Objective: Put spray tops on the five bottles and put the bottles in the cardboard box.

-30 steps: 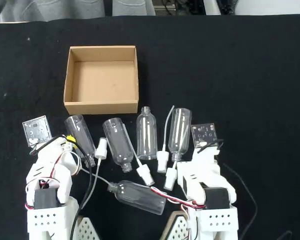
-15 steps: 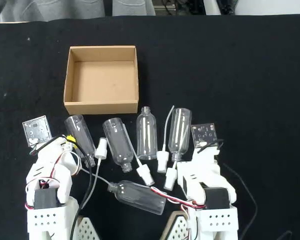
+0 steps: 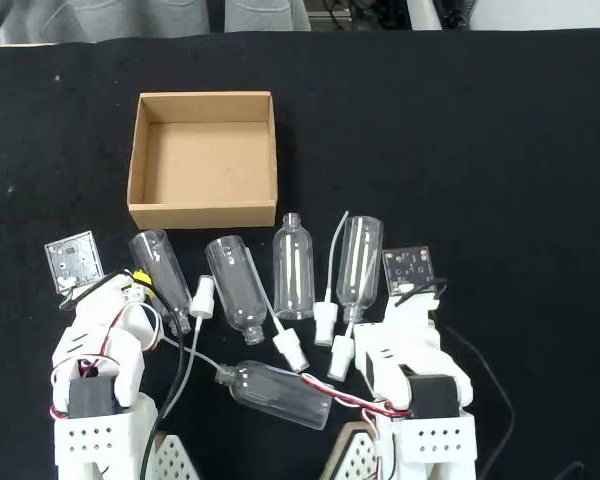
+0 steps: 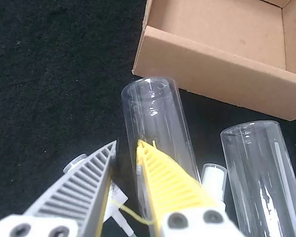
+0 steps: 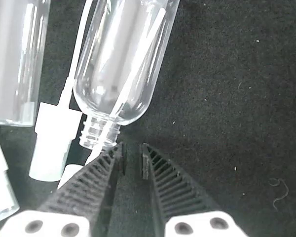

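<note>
The cardboard box (image 3: 205,160) stands open at the back left. Before it lie a row of clear bottles (image 3: 160,265), (image 3: 235,280), (image 3: 293,265), (image 3: 359,260), and one more bottle (image 3: 280,392) nearer the arms. All are uncapped. White spray tops (image 3: 202,297), (image 3: 290,348), (image 3: 325,322) lie loose among them. My left gripper (image 4: 127,144) hangs over the leftmost bottle (image 4: 158,123), fingers close together and holding nothing. My right gripper (image 5: 131,146) sits just short of the rightmost bottle's neck (image 5: 98,133), fingers also nearly together with nothing between them.
Both arms rest folded at the table's front edge, left arm (image 3: 100,350) and right arm (image 3: 410,360), with cables trailing between them. The black table (image 3: 460,150) stretches bare to the right of the box. A spray top (image 5: 52,143) lies beside the right gripper.
</note>
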{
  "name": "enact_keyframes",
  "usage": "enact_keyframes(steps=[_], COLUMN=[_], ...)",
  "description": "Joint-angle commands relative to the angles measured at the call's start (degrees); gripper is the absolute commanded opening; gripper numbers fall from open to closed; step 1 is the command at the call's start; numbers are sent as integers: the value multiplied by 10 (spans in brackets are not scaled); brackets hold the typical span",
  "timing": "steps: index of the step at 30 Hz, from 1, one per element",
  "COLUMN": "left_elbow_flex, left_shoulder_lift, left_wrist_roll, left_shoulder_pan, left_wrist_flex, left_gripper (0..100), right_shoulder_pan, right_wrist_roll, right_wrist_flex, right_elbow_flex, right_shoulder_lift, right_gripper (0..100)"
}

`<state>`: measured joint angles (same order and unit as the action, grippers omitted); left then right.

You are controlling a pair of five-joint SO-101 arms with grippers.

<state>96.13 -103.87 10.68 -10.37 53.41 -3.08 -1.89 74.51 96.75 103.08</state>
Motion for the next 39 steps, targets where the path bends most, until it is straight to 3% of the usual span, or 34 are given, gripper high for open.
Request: enact_keyframes(steps=[1,20,35,39], left_elbow_flex=[13,13,13,13], left_shoulder_lift=[-4,-4,-4,-4], left_wrist_roll=[-3,-3,-3,-3], left_shoulder_pan=[-4,-4,-4,-4], left_wrist_flex=[3,3,3,3], left_gripper=[62,62,62,62], right_shoulder_pan=[13,11,14,14], right_wrist_roll=[-4,-4,-5,-78], right_wrist_flex=[4,3,3,1], right_elbow_flex=[-3,-4,-93,-119], right_shoulder_lift=[56,56,56,56], right_gripper=[22,25,25,22])
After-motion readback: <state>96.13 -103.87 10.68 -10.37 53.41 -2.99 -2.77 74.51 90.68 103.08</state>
